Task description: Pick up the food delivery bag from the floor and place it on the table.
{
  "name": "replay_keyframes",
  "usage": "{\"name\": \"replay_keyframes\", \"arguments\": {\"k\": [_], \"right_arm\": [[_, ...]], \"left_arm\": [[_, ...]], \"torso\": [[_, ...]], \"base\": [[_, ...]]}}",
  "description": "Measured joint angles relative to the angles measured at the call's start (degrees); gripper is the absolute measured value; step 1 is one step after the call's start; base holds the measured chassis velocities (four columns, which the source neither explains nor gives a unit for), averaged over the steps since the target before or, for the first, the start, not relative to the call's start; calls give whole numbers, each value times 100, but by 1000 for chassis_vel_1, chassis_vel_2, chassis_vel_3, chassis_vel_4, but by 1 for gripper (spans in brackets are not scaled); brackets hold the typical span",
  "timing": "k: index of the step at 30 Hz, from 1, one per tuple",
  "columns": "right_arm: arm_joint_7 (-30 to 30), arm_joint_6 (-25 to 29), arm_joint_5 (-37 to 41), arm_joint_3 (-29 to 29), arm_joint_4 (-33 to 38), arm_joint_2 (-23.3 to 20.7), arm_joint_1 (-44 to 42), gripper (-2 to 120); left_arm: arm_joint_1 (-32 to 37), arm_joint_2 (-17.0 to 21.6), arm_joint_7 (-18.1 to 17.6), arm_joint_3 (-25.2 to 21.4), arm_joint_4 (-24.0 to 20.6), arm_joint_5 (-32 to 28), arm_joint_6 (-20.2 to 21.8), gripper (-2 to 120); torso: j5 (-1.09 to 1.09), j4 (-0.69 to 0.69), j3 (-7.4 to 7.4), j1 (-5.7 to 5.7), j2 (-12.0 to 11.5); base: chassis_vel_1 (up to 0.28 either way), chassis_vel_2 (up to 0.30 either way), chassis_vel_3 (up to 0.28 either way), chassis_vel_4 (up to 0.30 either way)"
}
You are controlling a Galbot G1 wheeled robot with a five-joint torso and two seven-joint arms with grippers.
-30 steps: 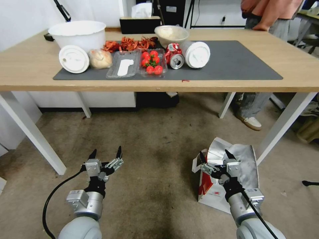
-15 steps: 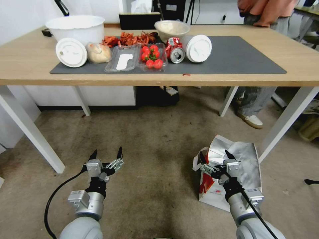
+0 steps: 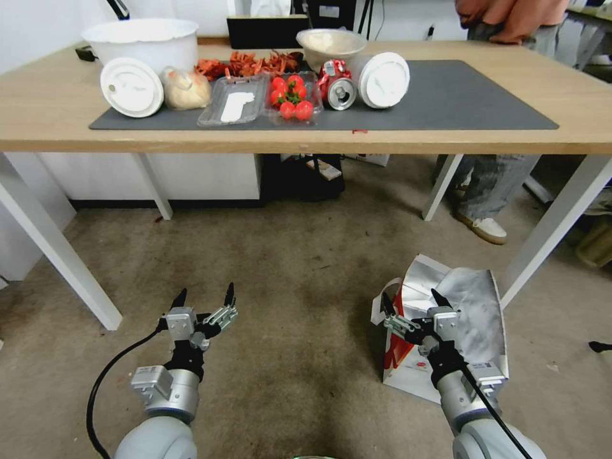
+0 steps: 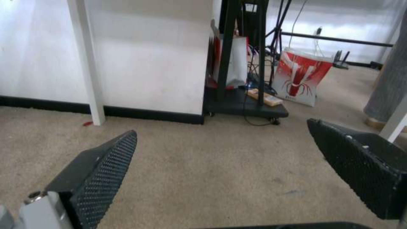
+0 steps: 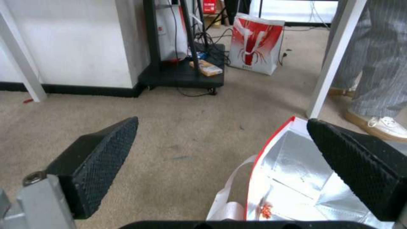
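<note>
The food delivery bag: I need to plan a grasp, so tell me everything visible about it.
The food delivery bag stands open on the floor, near a white leg of the table. White paper with a red side panel, small round red logo, crinkled silver foil lining, white handles drooping outside. The right gripper hovers open above its mouth, touching nothing.

Delivery bag [image 3: 475,306]: white paper, red side panel, silver foil lining, small round red logo. Stands open-mouthed on the brown-grey carpet floor [image 3: 299,274], near a white leg of the light-wood bench [image 3: 38,111] with dark mat.
</note>
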Motion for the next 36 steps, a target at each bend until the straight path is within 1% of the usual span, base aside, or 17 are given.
{"name": "replay_keyframes", "arguments": {"k": [3,8,9,11,17,27,33,36], "right_arm": [[0,0,0,3,-10,-3,4,100],[0,0,0,3,-13,0,5,100],[0,0,-3,3,-14,3,6,100],[0,0,-5,3,-14,5,5,100],[0,0,-16,3,-14,16,-10,100],[1,0,-22,2,-26,23,-11,100],[14,4,-11,7,11,11,-16,100],[49,9,64,88,109,-62,-1,100]], "left_arm": [[-7,0,4,0,16,-1,-4,100],[-16,1,4,0,23,-4,-5,100],[-17,3,4,0,27,-6,-5,100],[-19,5,5,1,32,-7,-9,100],[-17,8,8,7,40,-11,-19,100],[-10,11,21,11,49,-15,-25,100],[-17,12,64,33,93,-16,-102,100],[-20,16,117,40,112,24,-166,100]], "torso": [[0,0,-81,-3,-86],[0,0,-155,-5,-161],[0,0,-205,-6,-212],[0,0,-234,-16,-269],[0,0,-233,-35,-329],[0,0,-233,-37,-324],[0,0,-234,-35,-306],[0,0,-234,-34,-299]], "base": [[0,0,0,0],[0,0,0,0],[0,0,0,0],[0,0,0,0],[0,0,0,0],[0,0,0,0],[0,0,0,0],[0,0,0,0]]}}
